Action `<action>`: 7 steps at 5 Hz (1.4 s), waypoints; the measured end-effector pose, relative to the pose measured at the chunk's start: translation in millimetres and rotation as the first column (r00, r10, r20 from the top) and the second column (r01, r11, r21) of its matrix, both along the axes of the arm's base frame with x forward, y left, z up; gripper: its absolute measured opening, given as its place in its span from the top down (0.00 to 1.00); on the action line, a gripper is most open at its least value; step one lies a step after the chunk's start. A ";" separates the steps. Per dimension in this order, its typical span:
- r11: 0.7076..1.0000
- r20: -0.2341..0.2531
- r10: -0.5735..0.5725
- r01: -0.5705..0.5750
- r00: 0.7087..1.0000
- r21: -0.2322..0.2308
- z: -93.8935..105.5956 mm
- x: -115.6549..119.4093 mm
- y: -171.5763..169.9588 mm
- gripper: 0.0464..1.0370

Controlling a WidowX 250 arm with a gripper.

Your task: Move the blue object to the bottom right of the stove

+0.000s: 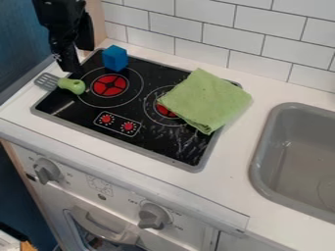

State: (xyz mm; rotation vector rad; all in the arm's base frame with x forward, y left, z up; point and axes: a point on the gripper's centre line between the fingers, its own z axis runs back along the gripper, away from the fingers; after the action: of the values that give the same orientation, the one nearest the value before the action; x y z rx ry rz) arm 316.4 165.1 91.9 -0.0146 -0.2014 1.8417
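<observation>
At the upper left, the black gripper (70, 61) hangs over the back left corner of the stove, left of the blue block; how its fingers stand cannot be made out. The blue object, a cube-like block (115, 58), rests on the back edge area of the black stove top (128, 131), just behind the left red burner. Nothing touches the block. The stove's bottom right corner lies near the front edge of the counter.
A green folded cloth (206, 100) covers part of the right burner. A spatula with a green handle (72, 86) lies across the stove's left edge. To the right is a grey sink (263, 147); a tiled wall (203, 33) stands behind.
</observation>
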 end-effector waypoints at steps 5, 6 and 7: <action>0.996 0.021 -0.080 0.080 0.997 -0.041 -15.9 50.8 -1.2 0.04; 0.992 0.057 -0.115 0.118 0.992 -0.042 -15.4 67.6 -7.0 0.04; 0.988 0.036 -0.139 0.141 0.990 -0.056 -30.4 78.2 -8.9 0.04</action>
State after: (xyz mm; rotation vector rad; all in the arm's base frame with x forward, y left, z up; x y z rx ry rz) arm 394.6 156.2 61.4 -0.0969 -0.1652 1.7074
